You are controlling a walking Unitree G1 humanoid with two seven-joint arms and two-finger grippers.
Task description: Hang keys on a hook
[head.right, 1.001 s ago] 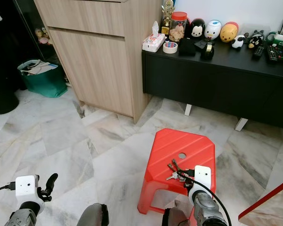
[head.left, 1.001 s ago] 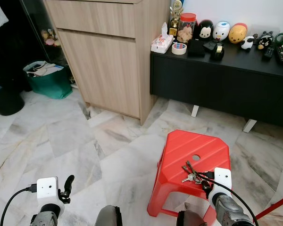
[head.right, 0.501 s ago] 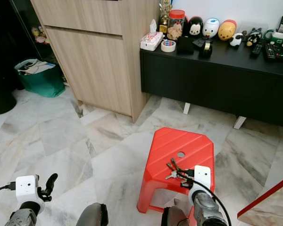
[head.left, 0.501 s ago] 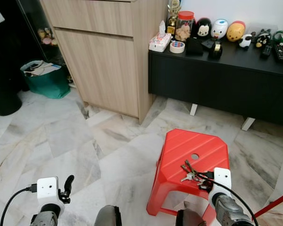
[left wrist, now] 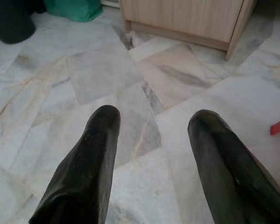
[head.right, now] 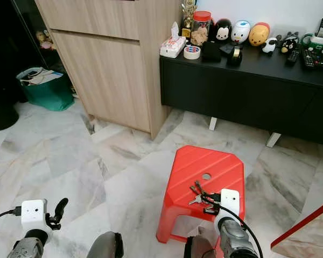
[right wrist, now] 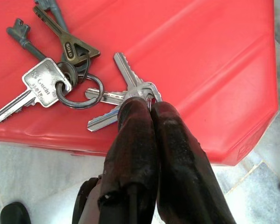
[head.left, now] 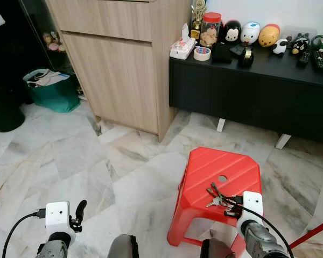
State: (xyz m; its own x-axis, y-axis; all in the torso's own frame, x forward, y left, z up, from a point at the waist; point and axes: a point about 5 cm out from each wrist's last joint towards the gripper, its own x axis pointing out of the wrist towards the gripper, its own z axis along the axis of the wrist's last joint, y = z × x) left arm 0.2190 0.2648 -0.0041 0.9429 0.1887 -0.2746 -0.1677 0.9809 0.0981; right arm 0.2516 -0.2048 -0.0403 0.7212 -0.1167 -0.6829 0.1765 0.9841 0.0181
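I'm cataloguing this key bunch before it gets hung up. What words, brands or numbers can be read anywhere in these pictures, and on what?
"SOLO": stamped on the dark brass key lying on the red stool.
Engraved word on the silver key: looks like "Cochi".
Keys pinched in the right claw: no marking legible.
Jar, tissue pack and figurines on the black cabinet: print too small to read.

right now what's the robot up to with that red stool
The right gripper has its fingers pinched shut on a bunch of keys lying on the red stool. The keys rest flat on the seat, not yet lifted. The left gripper hangs open over the marble floor, idle. No hook can be made out.
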